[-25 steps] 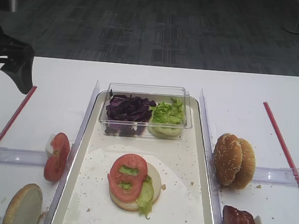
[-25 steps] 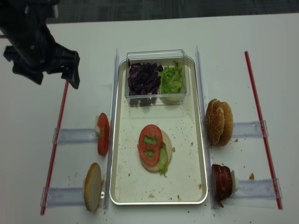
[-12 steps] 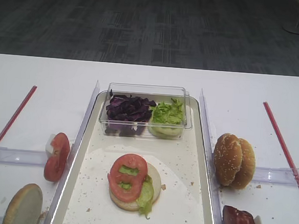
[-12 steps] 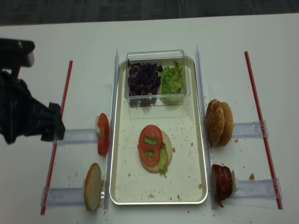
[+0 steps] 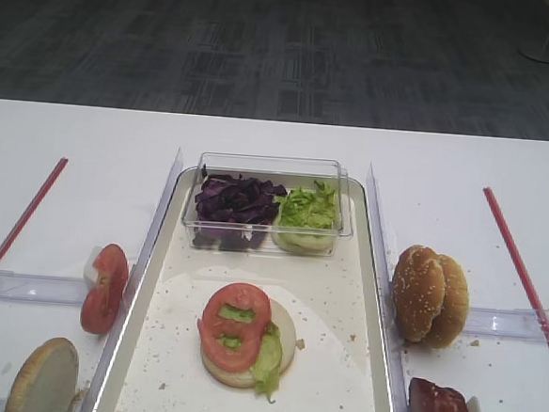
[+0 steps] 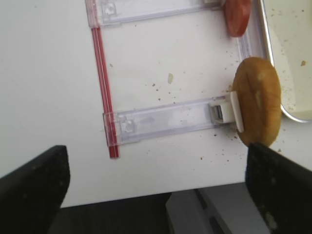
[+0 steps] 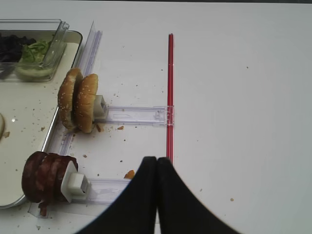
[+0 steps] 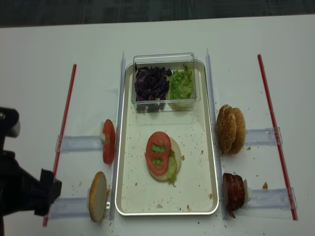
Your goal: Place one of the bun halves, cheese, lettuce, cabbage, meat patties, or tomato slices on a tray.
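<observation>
Tray (image 8: 126, 196), frame centre: bun half topped with lettuce (image 8: 172, 168) and tomato slice (image 8: 158, 152); clear box (image 8: 165, 58) of cabbage (image 8: 151, 82) at its top end. Left gripper (image 6: 156, 195) spread wide, empty, lower left, left of spare bun (image 6: 257, 107). Right gripper (image 7: 156, 168) closed, empty, near patties (image 7: 43, 176).

Shiny metal tray (image 8: 214, 162), clear glossy plastic box (image 8: 165, 58), matt white table (image 8: 88, 49), glossy meat patties (image 8: 234, 191).
</observation>
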### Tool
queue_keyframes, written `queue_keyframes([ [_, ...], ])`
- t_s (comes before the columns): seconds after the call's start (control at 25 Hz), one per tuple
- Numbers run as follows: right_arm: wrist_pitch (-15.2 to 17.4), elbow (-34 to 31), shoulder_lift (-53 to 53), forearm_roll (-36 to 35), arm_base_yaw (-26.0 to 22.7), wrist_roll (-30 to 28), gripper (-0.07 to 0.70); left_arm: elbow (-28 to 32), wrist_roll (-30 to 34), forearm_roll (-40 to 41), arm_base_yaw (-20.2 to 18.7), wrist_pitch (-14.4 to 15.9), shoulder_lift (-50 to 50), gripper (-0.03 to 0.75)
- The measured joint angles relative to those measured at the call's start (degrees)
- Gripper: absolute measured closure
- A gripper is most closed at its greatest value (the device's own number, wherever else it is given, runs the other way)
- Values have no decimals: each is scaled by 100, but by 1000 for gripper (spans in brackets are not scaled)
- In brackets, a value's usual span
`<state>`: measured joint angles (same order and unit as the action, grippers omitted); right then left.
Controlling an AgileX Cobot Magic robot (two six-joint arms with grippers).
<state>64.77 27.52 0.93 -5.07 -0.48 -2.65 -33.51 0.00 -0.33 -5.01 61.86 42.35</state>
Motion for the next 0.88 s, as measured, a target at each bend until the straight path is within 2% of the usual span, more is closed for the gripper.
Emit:
queue_keyframes([
  [0.16, 0, 0, 0, 0, 0, 0, 595, 371, 0, 0, 0, 74, -897, 44],
  [0.56, 0, 0, 0, 0, 0, 0, 595, 542, -45, 0, 0, 504, -2886, 44],
  [0.88, 0, 0, 0, 0, 0, 0, 595, 542, -98, 0, 0, 539, -4033, 44],
])
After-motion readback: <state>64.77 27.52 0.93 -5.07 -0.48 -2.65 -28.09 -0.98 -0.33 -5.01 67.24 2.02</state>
